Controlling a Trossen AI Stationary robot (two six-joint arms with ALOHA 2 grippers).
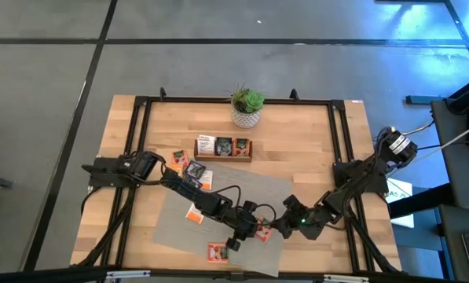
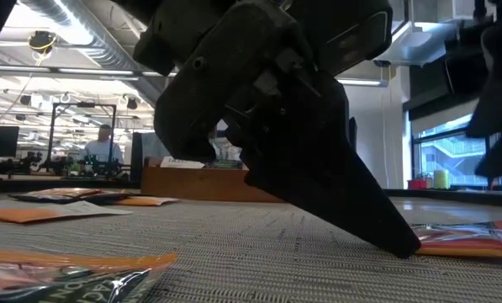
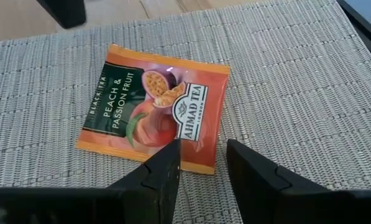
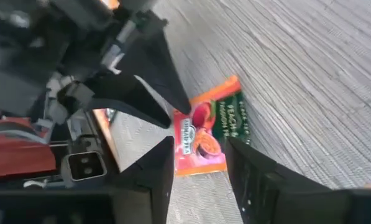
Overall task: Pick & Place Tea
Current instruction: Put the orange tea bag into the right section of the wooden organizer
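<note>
An orange-red tea packet [image 3: 154, 106] marked peach and passion fruit lies flat on the grey ribbed mat [image 1: 269, 189], near the table's front middle [image 1: 261, 230]. My left gripper [image 3: 201, 158] comes from the table's left, slanting down, and stands open at the packet's edge. One of its fingers reaches down to the mat [image 2: 402, 249] beside the packet [image 2: 473, 242]. My right gripper [image 4: 201, 165] comes from the right, slanting down, open, with the same packet [image 4: 210, 134] just beyond its fingertips and apart from them. My left gripper has one fingertip [image 3: 171, 149] over the packet's edge [image 3: 191, 163] and the other on the mat past the packet's corner. Whether the fingertip touches the packet, I cannot tell. The packet lies flat on the mat.
A wooden tray [image 1: 224, 159] with packets in its compartments stands mid-table, and a potted plant [image 1: 247, 106] stands behind it. More packets lie on the mat at the front [image 1: 217, 251], at its left [image 1: 193, 214] and near its far left corner [image 1: 191, 169].
</note>
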